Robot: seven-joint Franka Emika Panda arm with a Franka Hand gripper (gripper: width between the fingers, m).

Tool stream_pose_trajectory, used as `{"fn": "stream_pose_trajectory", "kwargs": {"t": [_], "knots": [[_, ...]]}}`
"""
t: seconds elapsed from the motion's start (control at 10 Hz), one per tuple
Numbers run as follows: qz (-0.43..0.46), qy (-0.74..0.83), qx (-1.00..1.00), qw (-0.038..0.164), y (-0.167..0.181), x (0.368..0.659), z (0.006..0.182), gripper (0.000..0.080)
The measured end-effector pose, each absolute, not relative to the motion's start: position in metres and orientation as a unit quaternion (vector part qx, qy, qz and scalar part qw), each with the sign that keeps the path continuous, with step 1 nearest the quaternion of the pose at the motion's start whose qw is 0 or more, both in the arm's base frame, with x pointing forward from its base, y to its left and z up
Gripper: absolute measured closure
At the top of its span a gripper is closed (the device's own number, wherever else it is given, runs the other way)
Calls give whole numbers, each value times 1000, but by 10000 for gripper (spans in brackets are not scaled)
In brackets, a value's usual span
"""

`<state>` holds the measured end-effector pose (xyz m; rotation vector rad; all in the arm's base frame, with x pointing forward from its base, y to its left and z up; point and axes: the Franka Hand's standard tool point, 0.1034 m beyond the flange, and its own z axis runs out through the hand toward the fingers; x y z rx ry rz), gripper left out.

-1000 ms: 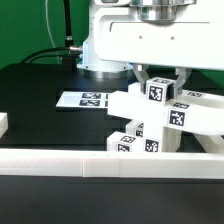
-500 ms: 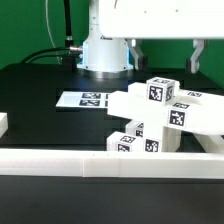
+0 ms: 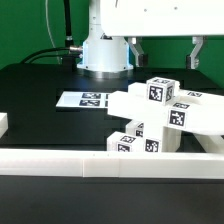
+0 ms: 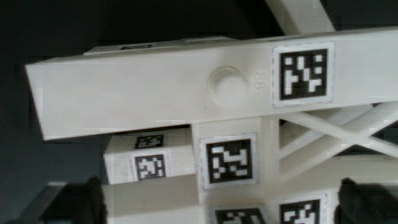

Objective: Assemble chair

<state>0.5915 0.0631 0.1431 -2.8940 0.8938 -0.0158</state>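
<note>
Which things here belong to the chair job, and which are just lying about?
Job:
- stacked white tagged chair parts
- the tool, open above them, holding nothing

Lying about:
- marker board, flat on the table
- long white border rail along the front
- cables at the back

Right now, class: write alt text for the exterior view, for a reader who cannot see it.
The open, empty gripper hangs above a cluster of white tagged chair parts on a black table. The marker board lies flat to the exterior view's left of them, and a white border rail runs along the front.
</note>
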Motion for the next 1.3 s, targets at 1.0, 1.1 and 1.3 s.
{"fn": "stream_pose_trajectory", "kwargs": {"t": [1.0,1.1,1.3], "knots": [[-40,51,-997,36,91,531,130,150],[-41,53,-997,36,89,533,131,150],[-40,53,-997,36,89,533,131,150]]}}
